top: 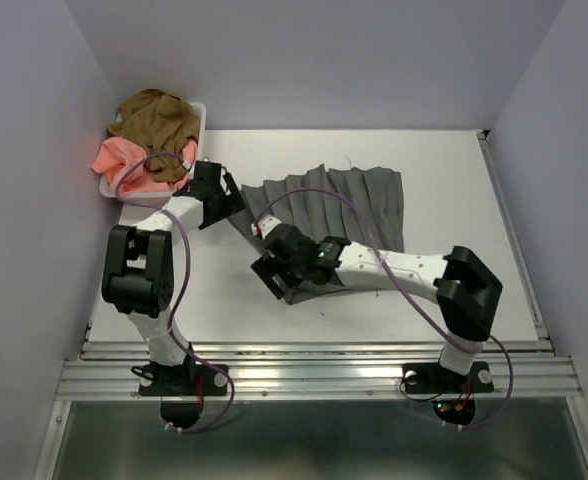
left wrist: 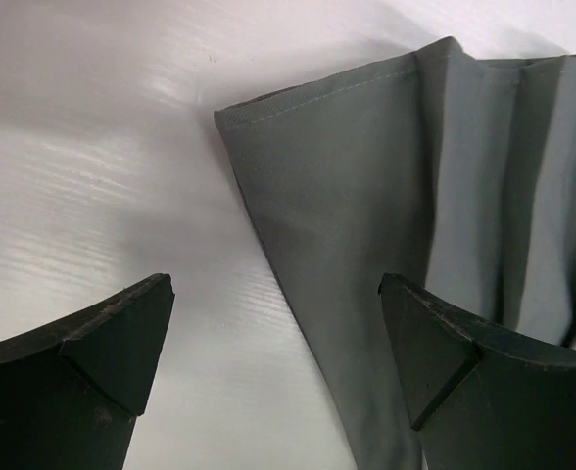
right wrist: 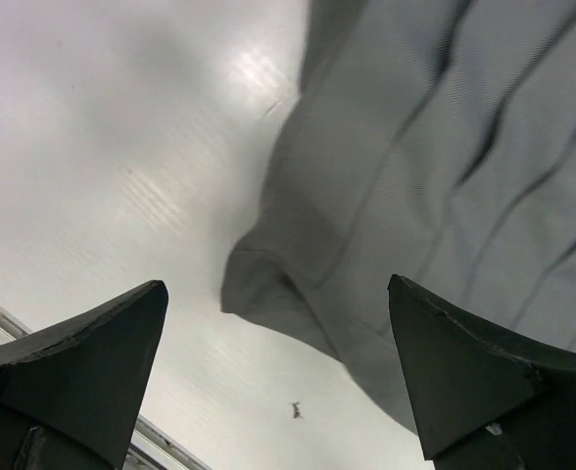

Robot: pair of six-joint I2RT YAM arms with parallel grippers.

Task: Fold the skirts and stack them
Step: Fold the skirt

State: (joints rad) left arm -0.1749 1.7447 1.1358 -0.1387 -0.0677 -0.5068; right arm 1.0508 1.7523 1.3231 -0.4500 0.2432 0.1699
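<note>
Grey skirt (top: 349, 215) lies fanned on the table (top: 454, 290). Your left gripper (left wrist: 273, 294) and right gripper (right wrist: 278, 294) hover, fingers spread wide, over its left-edge corners: sink both, pinch deep, lift evenly.

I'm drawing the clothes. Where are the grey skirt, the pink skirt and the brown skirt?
grey skirt (top: 374, 195), top view, on its spread pleated part.
pink skirt (top: 114, 158), top view, on its bunched left side.
brown skirt (top: 159, 120), top view, on its crumpled middle.

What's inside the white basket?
The basket holds an olive-brown skirt and a salmon-pink skirt, heaped together. Whatever lies under them is covered.
</note>
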